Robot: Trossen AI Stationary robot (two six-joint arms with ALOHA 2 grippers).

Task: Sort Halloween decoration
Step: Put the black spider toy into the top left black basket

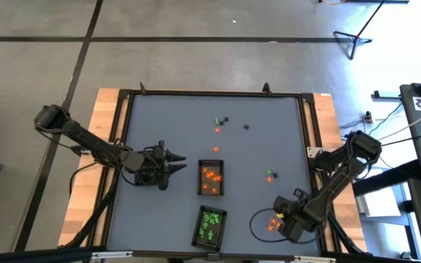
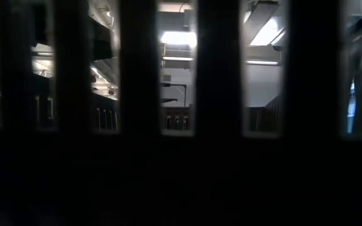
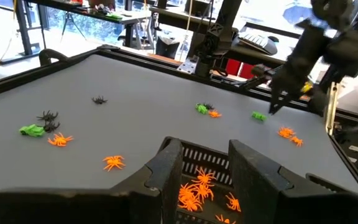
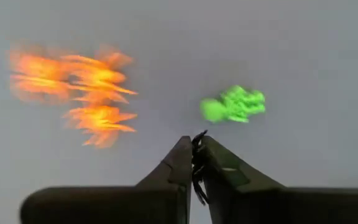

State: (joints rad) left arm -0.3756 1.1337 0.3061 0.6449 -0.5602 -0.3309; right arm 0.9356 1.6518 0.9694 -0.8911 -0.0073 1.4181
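The Halloween decoration is tiny orange and black spiders and green figures. One dark tray (image 1: 211, 179) holds orange ones, and another (image 1: 210, 225) holds green ones. Loose pieces lie at the far middle of the mat (image 1: 220, 123), and a green one (image 1: 270, 175) lies toward the right. My right gripper (image 4: 194, 142) points down near the table's near right corner, shut on a black spider (image 4: 196, 163). Beside it lie orange spiders (image 4: 86, 87) and a green figure (image 4: 234, 104). My left gripper (image 3: 207, 165) hovers open, level, left of the orange tray. My right gripper pinches the black spider (image 4: 195, 149) between its two fingertips, coming from above and pointing down. Thin black legs stick out of the gap between the fingers. The view along the fingers does not show whether the spider is clear of the mat.
A black frame (image 1: 126, 139) on wooden boards borders the grey mat. In the left wrist view, black spiders (image 3: 47, 117), a green figure (image 3: 32, 130) and orange spiders (image 3: 113, 162) lie scattered. A cable loop (image 1: 258, 223) lies near my right arm. The low view is dark.
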